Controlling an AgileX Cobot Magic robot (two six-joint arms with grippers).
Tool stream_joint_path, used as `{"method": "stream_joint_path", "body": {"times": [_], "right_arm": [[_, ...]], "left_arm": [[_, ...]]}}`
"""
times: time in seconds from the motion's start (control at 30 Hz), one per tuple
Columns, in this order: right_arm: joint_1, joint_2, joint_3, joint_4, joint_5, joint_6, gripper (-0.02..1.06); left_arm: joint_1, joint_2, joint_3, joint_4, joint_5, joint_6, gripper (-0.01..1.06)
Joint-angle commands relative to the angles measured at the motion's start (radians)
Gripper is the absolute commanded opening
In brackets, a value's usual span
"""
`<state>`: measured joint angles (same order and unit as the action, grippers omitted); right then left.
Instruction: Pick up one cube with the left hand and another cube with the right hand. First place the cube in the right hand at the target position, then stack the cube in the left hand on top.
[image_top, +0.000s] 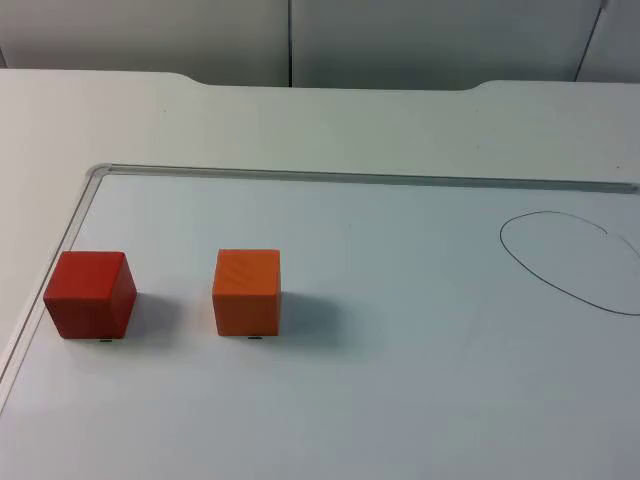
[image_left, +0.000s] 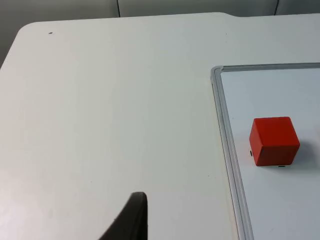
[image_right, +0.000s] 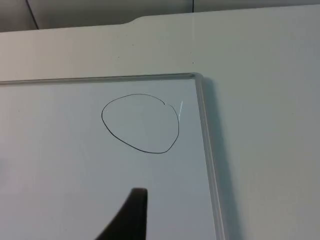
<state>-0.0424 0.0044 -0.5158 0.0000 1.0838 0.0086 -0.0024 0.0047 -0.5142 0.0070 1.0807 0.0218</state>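
Nothing yet done, judging by the layout: both cubes sitting untouched, both picks, the placing and the stacking all left to do.

Left gripper (image_left: 135, 220) hanging above bare white table (image_left: 110, 100), outside the whiteboard's (image_left: 280, 90) metal edge, well apart from the red cube (image_left: 274, 141); impossible to tell whether spread or closed, and carrying nothing visible. Right gripper (image_right: 134, 215) hovering over the whiteboard near the hand-drawn circle (image_right: 141, 123), likely the target; finger spread likewise impossible to tell.

Sitting flat on the board near its left edge, in the top view: red cube, matte, sharp-edged. Standing just beside it toward the centre, apart and not touching: orange cube (image_top: 247, 291), similar in size, a faint grain showing on its upper face. Lying well apart from both, at the board's right side: the circle, holding nothing.
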Motion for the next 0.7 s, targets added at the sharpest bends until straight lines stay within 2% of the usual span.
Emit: {"method": "stream_joint_path", "body": {"times": [0.0, 0.17, 0.33, 0.57, 0.67], "right_arm": [[-0.006, -0.004, 0.006, 0.005, -0.005, -0.009, 1.05], [-0.006, -0.004, 0.002, 0.012, -0.013, -0.063, 1.05], [-0.006, 0.004, -0.001, 0.06, -0.013, -0.107, 1.05], [-0.006, 0.156, -0.066, 0.083, -0.052, -0.117, 1.05], [-0.006, 0.279, -0.144, 0.083, -0.11, -0.131, 1.04]], "left_arm": [[0.0, -0.005, 0.002, -0.001, -0.003, -0.004, 1.05], [0.0, -0.005, 0.002, -0.001, -0.003, -0.004, 1.05], [0.0, -0.005, 0.002, -0.001, -0.003, -0.004, 1.05], [0.0, -0.005, 0.002, -0.001, -0.003, -0.004, 1.05], [0.0, -0.005, 0.002, -0.001, -0.003, -0.004, 1.05]]}}
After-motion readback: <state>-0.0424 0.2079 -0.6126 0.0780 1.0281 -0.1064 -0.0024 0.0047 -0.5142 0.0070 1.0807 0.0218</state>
